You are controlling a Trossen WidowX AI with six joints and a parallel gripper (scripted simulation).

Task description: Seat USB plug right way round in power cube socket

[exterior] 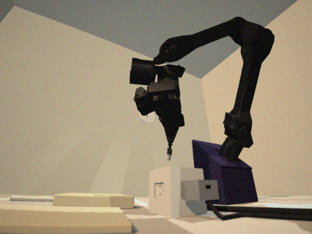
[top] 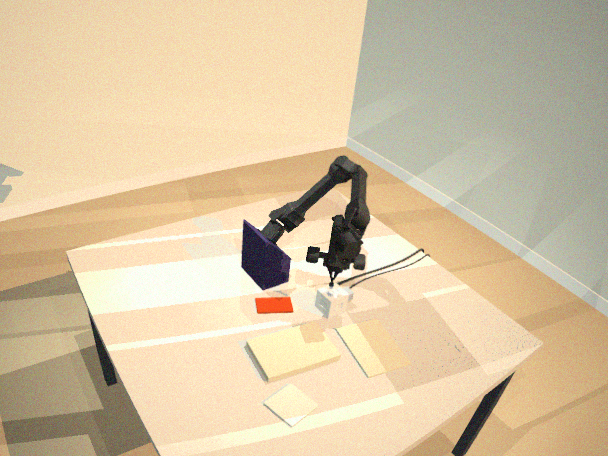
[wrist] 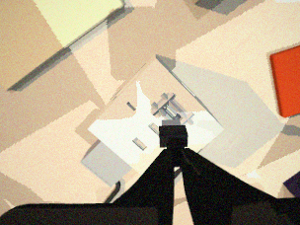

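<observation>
USB plug (top: 331, 284) (exterior: 169, 152) (wrist: 173, 136) clamped in the gripper (top: 332, 276) (exterior: 170, 142) (wrist: 176, 156), it hangs metal end down above the power cube, apart from its top. From the left in the top view, the purple stand (top: 262, 260) (exterior: 237, 184) (wrist: 293, 185) carries the black arm (top: 315, 192) (exterior: 249, 77), which arches over to the cube. Close by the stand, a red block (top: 274, 305) (wrist: 288, 81) lies flat, apart from the cube. Nearer the table's front are a thick yellow slab (top: 292, 352) (exterior: 93, 200) and, in front of it, a small pale square (top: 290, 404) (exterior: 32, 198). Next comes the white power cube (top: 327, 302) (exterior: 162, 190) (wrist: 115, 127); the wrist view shows the socket (wrist: 170, 110) on its top just beside the plug. Whether plug and socket match in turn, I cannot tell. A grey block (exterior: 200, 190) (wrist: 105, 164) sticks out from the cube's side, below the top, leaving the space directly between plug and cube unblocked. A thin yellow board (top: 370, 348) (exterior: 64, 218) (wrist: 79, 17) lies near the cube, and dark cables (top: 390, 266) (exterior: 264, 209) run away to the right.
</observation>
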